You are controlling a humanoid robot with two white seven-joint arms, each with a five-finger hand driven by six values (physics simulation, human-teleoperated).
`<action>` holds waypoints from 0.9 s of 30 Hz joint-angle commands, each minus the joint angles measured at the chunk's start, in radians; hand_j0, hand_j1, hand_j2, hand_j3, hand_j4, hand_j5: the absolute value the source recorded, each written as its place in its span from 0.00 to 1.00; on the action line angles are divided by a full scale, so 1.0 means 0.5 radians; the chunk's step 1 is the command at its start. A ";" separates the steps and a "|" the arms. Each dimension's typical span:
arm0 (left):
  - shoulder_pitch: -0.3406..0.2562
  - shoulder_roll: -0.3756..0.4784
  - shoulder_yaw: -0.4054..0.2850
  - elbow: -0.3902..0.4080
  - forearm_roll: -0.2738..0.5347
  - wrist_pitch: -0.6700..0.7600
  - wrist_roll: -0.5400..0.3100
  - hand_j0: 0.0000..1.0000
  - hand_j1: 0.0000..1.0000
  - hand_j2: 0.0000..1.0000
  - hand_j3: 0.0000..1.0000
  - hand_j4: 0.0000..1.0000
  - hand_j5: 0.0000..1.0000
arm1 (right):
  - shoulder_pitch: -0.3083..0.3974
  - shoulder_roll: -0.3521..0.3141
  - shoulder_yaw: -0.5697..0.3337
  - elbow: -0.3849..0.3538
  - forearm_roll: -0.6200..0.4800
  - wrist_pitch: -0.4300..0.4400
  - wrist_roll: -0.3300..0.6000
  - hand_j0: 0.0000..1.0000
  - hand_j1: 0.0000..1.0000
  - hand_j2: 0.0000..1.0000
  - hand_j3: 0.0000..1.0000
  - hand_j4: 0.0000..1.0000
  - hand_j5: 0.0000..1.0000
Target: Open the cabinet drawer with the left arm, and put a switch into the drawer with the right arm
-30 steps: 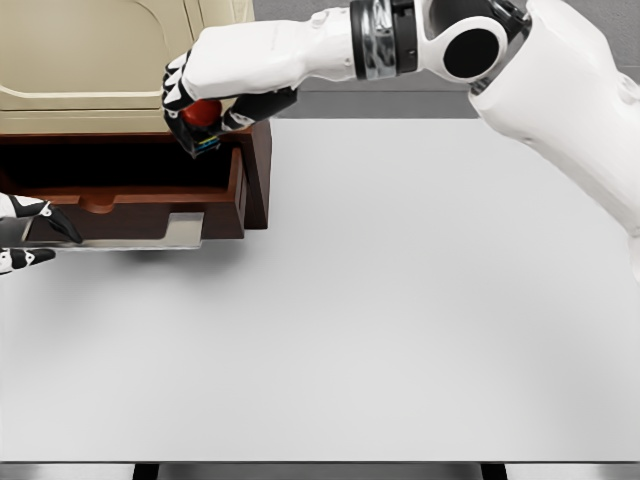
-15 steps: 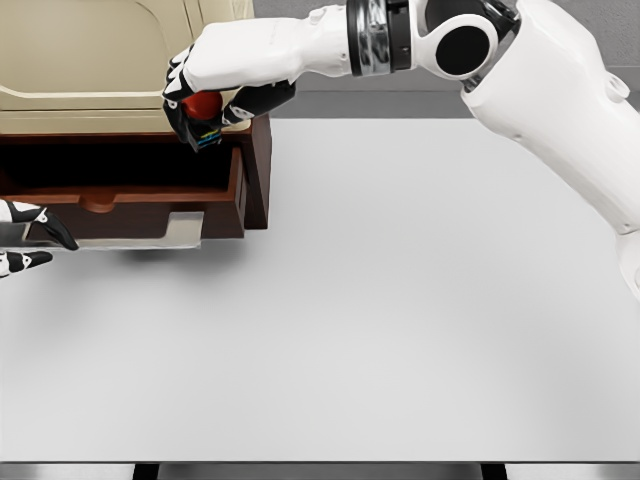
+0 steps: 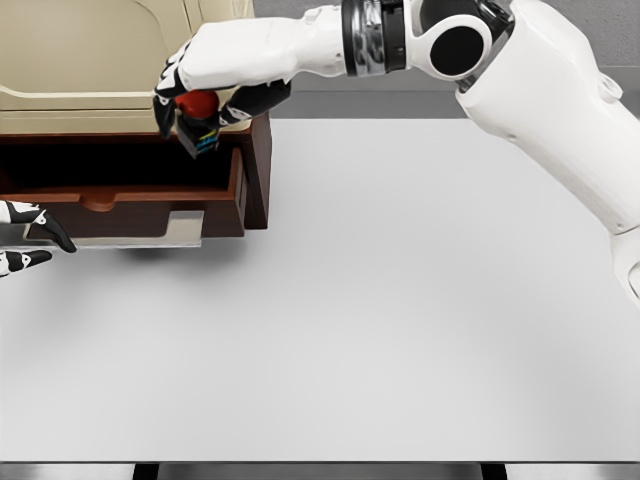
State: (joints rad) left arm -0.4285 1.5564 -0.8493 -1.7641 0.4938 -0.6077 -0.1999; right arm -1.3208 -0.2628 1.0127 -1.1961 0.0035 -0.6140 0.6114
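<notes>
The drawer (image 3: 150,190) stands pulled out from the cream cabinet (image 3: 90,60) at the upper left, its dark brown front facing the desk (image 3: 400,320). Its inside is in deep shadow; nothing can be made out lying in it. A rounded notch shows in the top edge of the drawer front, and a pale grey panel sits along the lower edge of the front.

The right hand (image 3: 195,100) reaches in from the upper right on a long white arm and hangs over the drawer's right rear corner. Its fingers are curled round the switch (image 3: 197,125), a small dark block with a red button on top and a bit of blue and yellow at its lower end. The switch is held in the air, tilted, just above the drawer opening and close to the drawer's right wall; it is not resting on anything.

The left hand (image 3: 25,240) shows only at the left edge, just in front of the drawer front, with dark fingers (image 3: 55,232) extended and holding nothing.
</notes>
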 commanded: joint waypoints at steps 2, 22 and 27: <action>0.004 0.001 -0.007 0.000 -0.052 -0.006 -0.014 0.51 0.51 0.51 0.51 0.51 0.51 | 0.000 0.001 -0.007 0.021 -0.010 0.006 -0.001 0.68 0.68 0.68 0.68 0.68 0.68; 0.004 0.001 -0.007 0.000 -0.049 -0.006 -0.011 0.51 0.51 0.51 0.51 0.51 0.51 | -0.040 0.087 -0.007 0.027 0.002 0.006 -0.001 0.71 0.71 0.71 0.71 0.71 0.71; 0.016 0.001 -0.004 0.003 -0.049 -0.006 -0.014 0.51 0.51 0.51 0.51 0.51 0.51 | -0.040 0.130 -0.013 0.042 0.097 0.006 -0.001 0.90 0.90 0.90 0.90 0.90 0.90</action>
State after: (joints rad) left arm -0.4208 1.5565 -0.8471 -1.7643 0.5056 -0.6060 -0.1971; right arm -1.3407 -0.2052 1.0083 -1.1758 0.0479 -0.6140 0.6114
